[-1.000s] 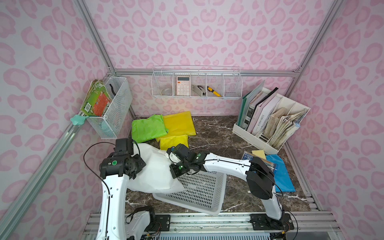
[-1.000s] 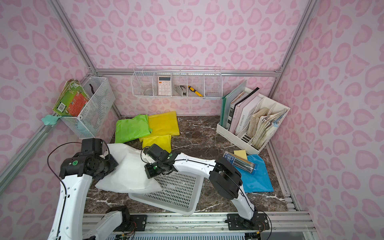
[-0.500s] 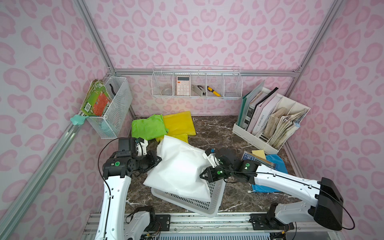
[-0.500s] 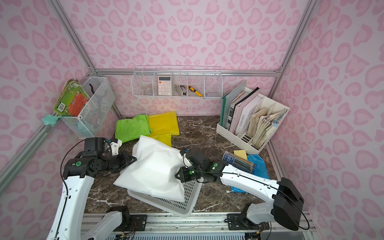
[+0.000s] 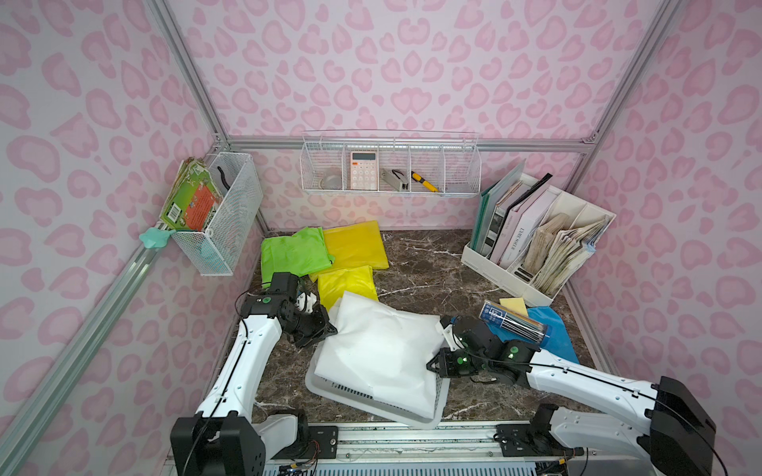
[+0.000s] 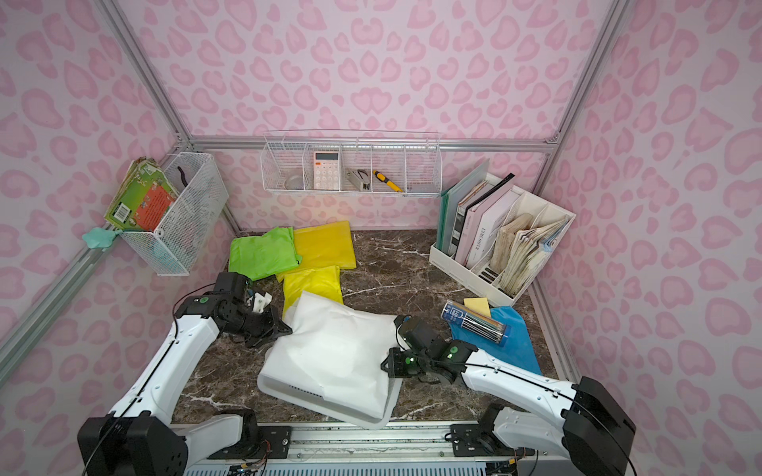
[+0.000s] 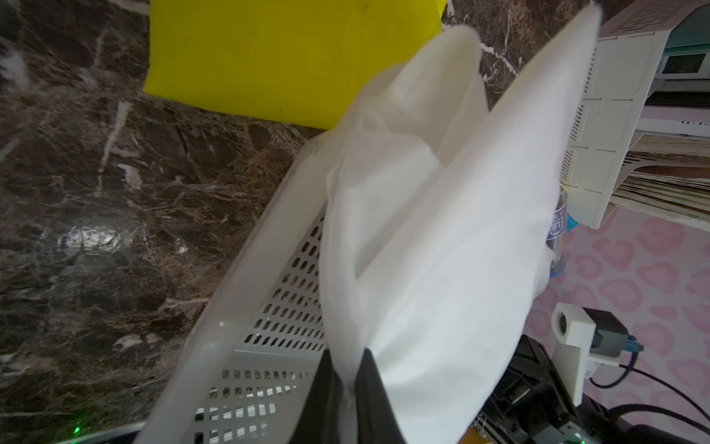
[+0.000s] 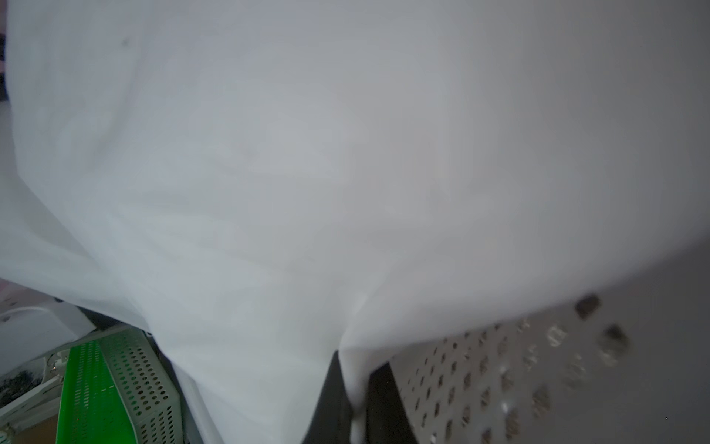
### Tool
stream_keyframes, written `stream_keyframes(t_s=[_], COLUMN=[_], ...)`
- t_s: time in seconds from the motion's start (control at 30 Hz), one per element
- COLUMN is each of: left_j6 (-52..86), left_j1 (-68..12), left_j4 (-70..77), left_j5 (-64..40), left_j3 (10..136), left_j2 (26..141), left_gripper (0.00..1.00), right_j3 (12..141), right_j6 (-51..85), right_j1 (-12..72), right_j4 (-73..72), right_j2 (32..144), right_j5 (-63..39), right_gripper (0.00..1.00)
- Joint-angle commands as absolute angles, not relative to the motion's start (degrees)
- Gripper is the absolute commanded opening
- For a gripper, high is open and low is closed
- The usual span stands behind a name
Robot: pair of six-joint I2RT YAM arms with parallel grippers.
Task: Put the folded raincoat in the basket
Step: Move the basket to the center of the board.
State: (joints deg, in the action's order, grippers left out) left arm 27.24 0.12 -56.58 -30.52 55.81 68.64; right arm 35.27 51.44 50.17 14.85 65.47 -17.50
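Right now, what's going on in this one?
Both arms hold the folded white raincoat between them: the left gripper and the right gripper are each shut on an opposite edge. It is spread over the basket, covering most of it, its far end past the rim. Neither gripper has let go yet.
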Motion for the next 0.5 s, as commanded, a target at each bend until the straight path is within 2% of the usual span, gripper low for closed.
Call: stream_keyframes(t_s=[0.0,0.2,0.3,0.47], left_j6=[31.5,39.3,40.3,40.2], left_j1=[-3.0,-9.8,-11.2,-11.6], left_j4=[-52.6,-45.0,-44.5,-49.0], left_j5=[-30.4,-27.6,-26.2,-24.1], left_j3=[53.7,51.1,52.6,57.1], left_j2=[69.4,70.0,71.5,71.6], left_gripper=[0.00,0.00,0.00,0.00], right_j3=[35.7,42.8,49.6,52.9], right_j6=[45.3,33.0,29.3,29.9], right_j1=[44.2,30.6,29.6,30.3], right_j4=[17.2,18.5,22.7,25.9], right_j2=[66.4,74.8,80.5,77.6], right_j5=[-17.7,-23.2,-25.0,-25.8], right_gripper=[0.00,0.00,0.00,0.00])
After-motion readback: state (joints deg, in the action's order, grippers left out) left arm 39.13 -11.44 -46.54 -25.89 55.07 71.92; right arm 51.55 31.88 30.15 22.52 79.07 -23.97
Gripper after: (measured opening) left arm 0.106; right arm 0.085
